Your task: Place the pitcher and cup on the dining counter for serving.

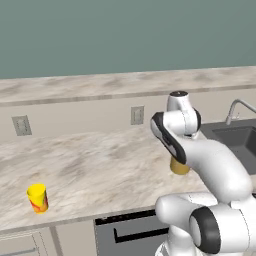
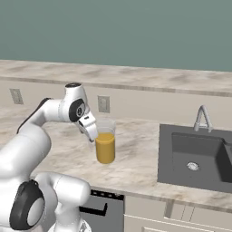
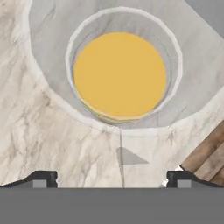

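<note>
**Neither vessel served yet; we hover beside the pitcher with spread fingers**

Nearest to us, our gripper hangs just beside the pitcher, its fingers spread wide and holding nothing. In the hand view the two dark fingertips stand far apart at the bottom edge, with bare marble between them, and the pitcher's pale rim and round orange surface sit toward 12 o'clock of the tips. We judge the hand is lined up a little short of the pitcher's mouth rather than around its wall; the handle we cannot make out from here.

The pitcher stands upright on the lower worktop, with the dark sink at its 3 o'clock in the right base view. In the left base view the arm hides most of it, with just a bit of orange peeking out below the forearm.

The cup stands upright on the same worktop, well apart, at about 9 o'clock of the arm in the left base view, near the front edge.

Farthest off, at 12 o'clock, the dining counter runs along the top of the cream half-wall, and no vessel stands on the stretch we see.

So we reckon nothing is finished: the pitcher must be grasped, lifted and set up there, then the cup.
</note>
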Robot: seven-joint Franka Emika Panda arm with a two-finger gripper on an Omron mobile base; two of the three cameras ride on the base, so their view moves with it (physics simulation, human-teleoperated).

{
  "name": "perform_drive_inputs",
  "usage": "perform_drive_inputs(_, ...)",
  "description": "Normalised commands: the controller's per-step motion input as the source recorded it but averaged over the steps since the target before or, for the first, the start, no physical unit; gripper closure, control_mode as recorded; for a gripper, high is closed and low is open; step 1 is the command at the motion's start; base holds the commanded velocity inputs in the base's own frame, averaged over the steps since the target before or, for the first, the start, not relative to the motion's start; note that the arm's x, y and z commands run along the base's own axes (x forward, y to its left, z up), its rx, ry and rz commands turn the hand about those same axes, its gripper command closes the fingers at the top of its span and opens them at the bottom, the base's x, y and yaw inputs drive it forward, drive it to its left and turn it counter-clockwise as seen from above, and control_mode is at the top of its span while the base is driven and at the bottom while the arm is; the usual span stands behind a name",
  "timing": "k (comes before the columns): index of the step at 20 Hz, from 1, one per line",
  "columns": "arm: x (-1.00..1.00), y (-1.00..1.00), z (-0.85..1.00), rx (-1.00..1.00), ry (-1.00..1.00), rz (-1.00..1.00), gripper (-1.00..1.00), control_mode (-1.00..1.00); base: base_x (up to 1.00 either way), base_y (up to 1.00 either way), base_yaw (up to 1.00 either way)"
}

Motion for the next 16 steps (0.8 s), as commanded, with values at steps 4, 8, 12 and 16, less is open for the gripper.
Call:
perform_drive_inputs(4, 0.03, -0.44, -0.20, 0.00, 0.07, -0.13, -1.00, -1.00, 0.00, 0.00, 0.00)
perform_drive_inputs(8, 0.06, -0.06, -0.06, 0.00, 0.00, -0.05, -1.00, -1.00, 0.00, 0.00, 0.00)
perform_drive_inputs(12, 0.05, 0.00, -0.08, 0.00, -0.01, -0.05, -1.00, -1.00, 0.00, 0.00, 0.00)
perform_drive_inputs(16, 0.06, 0.00, 0.00, 0.00, -0.03, -0.08, -1.00, -1.00, 0.00, 0.00, 0.00)
